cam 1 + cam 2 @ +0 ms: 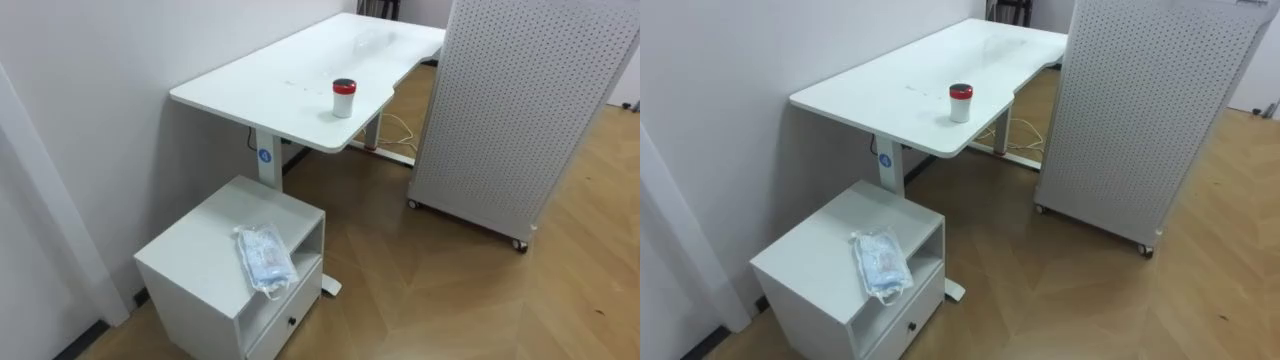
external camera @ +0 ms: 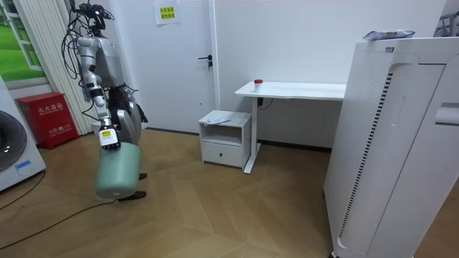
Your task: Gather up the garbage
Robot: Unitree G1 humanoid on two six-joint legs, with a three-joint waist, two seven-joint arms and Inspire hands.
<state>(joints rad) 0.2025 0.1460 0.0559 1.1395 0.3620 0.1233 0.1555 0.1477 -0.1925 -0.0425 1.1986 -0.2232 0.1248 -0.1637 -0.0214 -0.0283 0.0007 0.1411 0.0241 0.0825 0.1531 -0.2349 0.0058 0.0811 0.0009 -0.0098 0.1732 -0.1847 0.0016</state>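
green bin [image 2: 118,170] beside the robot, contents hidden; packet [image 1: 265,258] atop cabinet [image 1: 195,238].

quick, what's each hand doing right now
left hand: cannot be told, it is mostly hidden behind the body
right hand: closed on the bin, which hangs at its side

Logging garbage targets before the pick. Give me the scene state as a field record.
robot: stands at the room view's left, some way from the cabinet
right hand: at the top of a pale green bin carried low
garbage candidate: clear plastic packet, flat on the cabinet top near its front edge
desk: white, behind the cabinet; red-lidded cup near its edge
obstacle: perforated panel on wheels, beside the desk
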